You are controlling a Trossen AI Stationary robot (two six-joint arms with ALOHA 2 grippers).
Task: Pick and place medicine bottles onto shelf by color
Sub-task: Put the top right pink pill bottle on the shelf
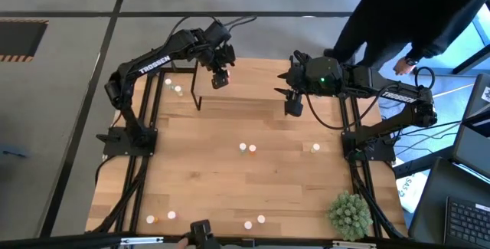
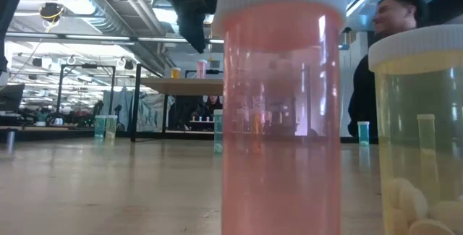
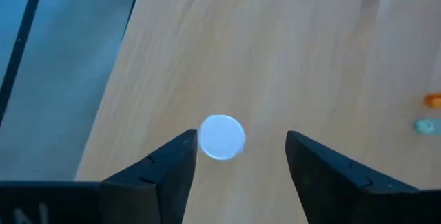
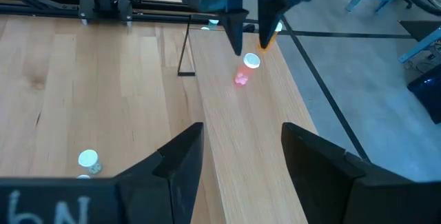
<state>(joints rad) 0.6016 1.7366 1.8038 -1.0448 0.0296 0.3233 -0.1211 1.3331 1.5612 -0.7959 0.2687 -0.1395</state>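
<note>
The shelf (image 1: 253,88) is a light-wood board on thin black legs at the table's far end. A pink bottle with a white cap (image 4: 244,69) stands on its left part, an orange bottle (image 4: 265,39) beside it. My left gripper (image 1: 220,79) hangs open just above the pink bottle. In the left wrist view its fingers (image 3: 241,145) stand on either side of the white cap (image 3: 222,137), apart from it. My right gripper (image 1: 293,105) waits open over the shelf's right part. Other bottles stand scattered on the table (image 1: 243,148).
Bottles stand left of the shelf (image 1: 173,86), at mid-table (image 1: 315,148) and along the near edge (image 1: 254,221). A pink bottle (image 2: 278,105) and a pale yellow one (image 2: 423,134) stand right before the low camera. The spiky plant ball (image 1: 351,214) sits near right. A person (image 1: 413,19) stands beyond the far right corner.
</note>
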